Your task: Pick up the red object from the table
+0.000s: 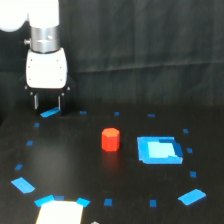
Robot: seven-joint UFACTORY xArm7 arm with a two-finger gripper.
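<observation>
While the gripper (47, 103) hangs at the exterior view's far left, above the back of the table (75, 150), its two dark fingers (36, 102) point straight down with a clear gap between them, so the jaws stand open and hold nothing. A slip of blue tape (49, 113) lies just under the fingertips.

The red block (110, 139) sits well apart from the jaws, toward the exterior view's right and nearer the camera, lower in the picture. By my judgement the coming move turns on that offset: the arm must travel right and forward before it descends.

The block stands upright on a flat end, a short, faceted, red-orange cylinder, its top face lighter than its sides, with no long axis to favour.

Just beside it, farther right, lies the blue patch (159, 150), not touching it.
</observation>
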